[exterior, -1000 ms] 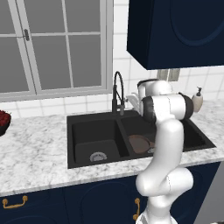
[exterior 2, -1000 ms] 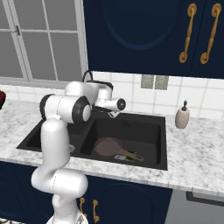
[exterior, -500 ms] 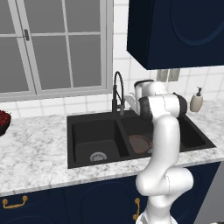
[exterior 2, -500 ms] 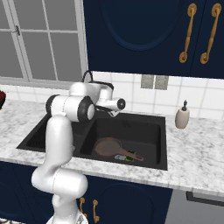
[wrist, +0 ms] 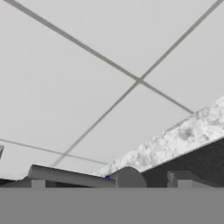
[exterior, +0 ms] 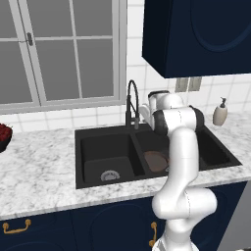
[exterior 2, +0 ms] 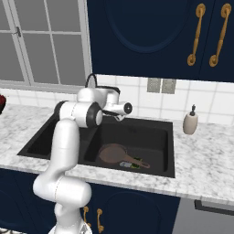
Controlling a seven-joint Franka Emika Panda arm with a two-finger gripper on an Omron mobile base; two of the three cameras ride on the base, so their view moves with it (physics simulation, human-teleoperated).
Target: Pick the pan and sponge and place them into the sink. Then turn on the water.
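The black double-basin sink holds the dark pan flat in its right basin. The yellow-green sponge lies beside the pan's handle. My gripper is at the back of the sink, next to the base of the black gooseneck faucet, and faces the tiled wall. Its fingertips stand wide apart, open, with the faucet's grey lever lying between them. No water falls from the spout.
A soap dispenser stands on the counter right of the sink. A bowl of red fruit sits far left. Dark upper cabinets hang overhead, and a window is behind the left basin.
The arm has shifted slightly left, bringing the hand closer to the faucet. The pan and sponge have stayed put in the right basin.
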